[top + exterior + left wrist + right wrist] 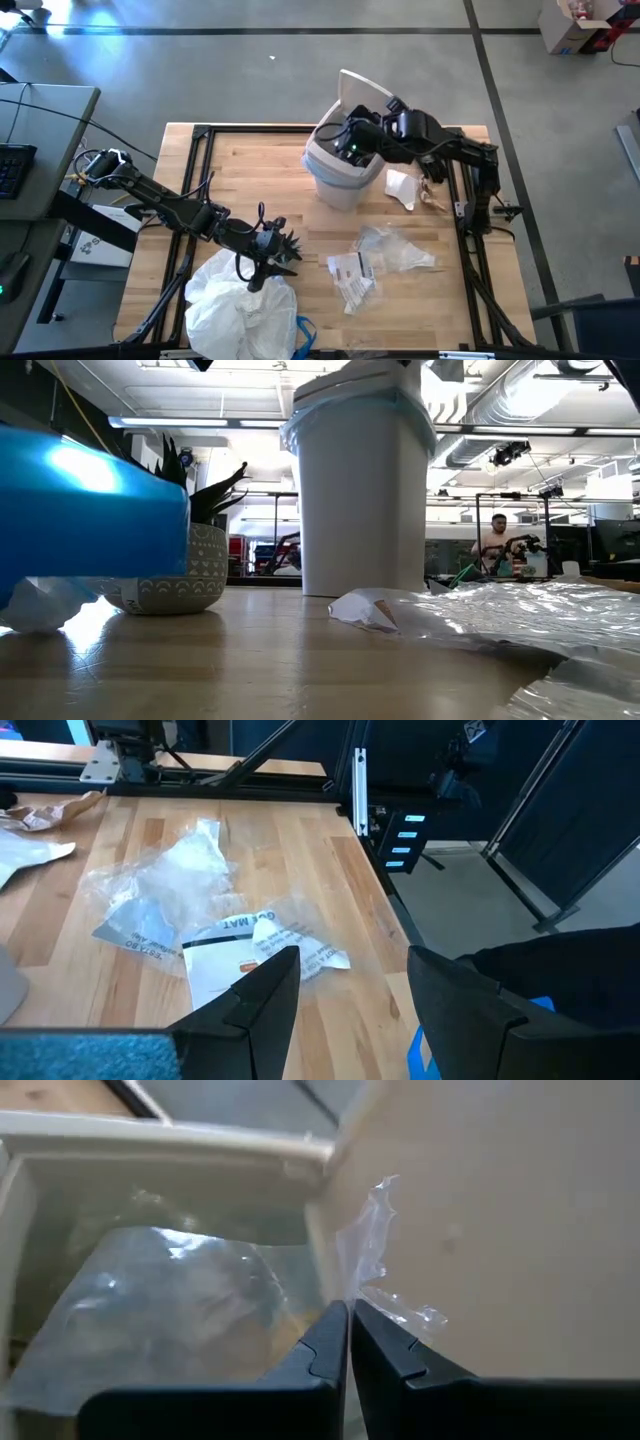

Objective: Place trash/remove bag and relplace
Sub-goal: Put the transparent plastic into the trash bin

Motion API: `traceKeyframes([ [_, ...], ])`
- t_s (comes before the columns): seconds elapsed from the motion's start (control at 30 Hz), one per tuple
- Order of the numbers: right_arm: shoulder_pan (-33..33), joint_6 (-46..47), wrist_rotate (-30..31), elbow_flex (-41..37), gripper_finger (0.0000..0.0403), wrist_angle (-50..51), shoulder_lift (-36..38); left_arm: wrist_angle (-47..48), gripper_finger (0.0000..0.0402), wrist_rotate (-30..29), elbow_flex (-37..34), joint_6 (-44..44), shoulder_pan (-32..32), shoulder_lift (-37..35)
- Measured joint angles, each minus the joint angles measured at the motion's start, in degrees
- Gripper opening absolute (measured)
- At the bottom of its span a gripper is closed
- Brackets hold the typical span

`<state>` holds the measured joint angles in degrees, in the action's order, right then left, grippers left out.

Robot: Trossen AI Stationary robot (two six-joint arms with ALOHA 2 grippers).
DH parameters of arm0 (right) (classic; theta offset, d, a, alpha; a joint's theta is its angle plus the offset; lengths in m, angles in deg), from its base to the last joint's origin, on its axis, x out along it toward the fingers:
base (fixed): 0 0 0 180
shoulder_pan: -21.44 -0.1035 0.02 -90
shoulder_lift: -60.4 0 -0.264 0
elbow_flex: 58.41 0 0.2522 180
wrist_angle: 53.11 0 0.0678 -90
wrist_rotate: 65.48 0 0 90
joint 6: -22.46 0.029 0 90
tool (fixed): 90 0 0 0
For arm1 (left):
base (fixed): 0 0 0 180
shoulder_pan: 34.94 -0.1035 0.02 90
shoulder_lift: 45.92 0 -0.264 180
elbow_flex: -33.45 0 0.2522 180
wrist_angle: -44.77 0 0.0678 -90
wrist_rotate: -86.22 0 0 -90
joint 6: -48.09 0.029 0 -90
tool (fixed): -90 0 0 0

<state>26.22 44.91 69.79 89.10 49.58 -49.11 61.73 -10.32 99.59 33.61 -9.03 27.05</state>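
Right gripper [348, 1342] first: your fingers are pressed together with only a sliver between them, and they pinch a clear plastic wrapper over the bin's mouth. In the high view that gripper [352, 140] sits over the mouth of the white bin [340, 178], which stands at about twelve o'clock on the table [250, 170] with its lid tipped up toward the far side. Through the wrist camera you can see crinkled plastic over the inside of the bin.

Left gripper [350, 1010] hangs apart — a moderate gap shows between its two fingers and nothing lies in it. From above you find it [262, 262] at roughly seven o'clock, just beside the dark potted plant [285, 245] and touching or hovering over the heap of pale bag [240, 305] with its blue edge; which of the two I cannot tell.

Trash is spread on the wood at about four o'clock: clear wrappers [395, 250], a printed white scrap [352, 275] just beside them, and — nearer the bin, at two o'clock — a white paper piece [402, 187] with a brown crumple [433, 195] against it.

Across the room in the low view, a person [493, 542] sits well behind the table.
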Motion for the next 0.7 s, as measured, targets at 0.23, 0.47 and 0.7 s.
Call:
traceKeyframes([
  [0.23, 0.95, 3.21, -6.58, -0.02, 0.0003, 0.95, -0.07, 0.0, 0.017, 0.0, 0.0, -0.07, 0.0, 0.0],
  [0.47, 0.92, 4.62, -8.21, -0.02, 0.0063, 0.89, -0.07, -0.02, 0.017, 0.0, 0.0, -0.32, 0.0, 0.0],
  [0.7, 0.63, 5.95, -8.2, -0.02, 0.0133, 1.0, -0.07, -0.02, 0.017, 0.0, 0.0, -0.48, 0.0, 0.0],
])
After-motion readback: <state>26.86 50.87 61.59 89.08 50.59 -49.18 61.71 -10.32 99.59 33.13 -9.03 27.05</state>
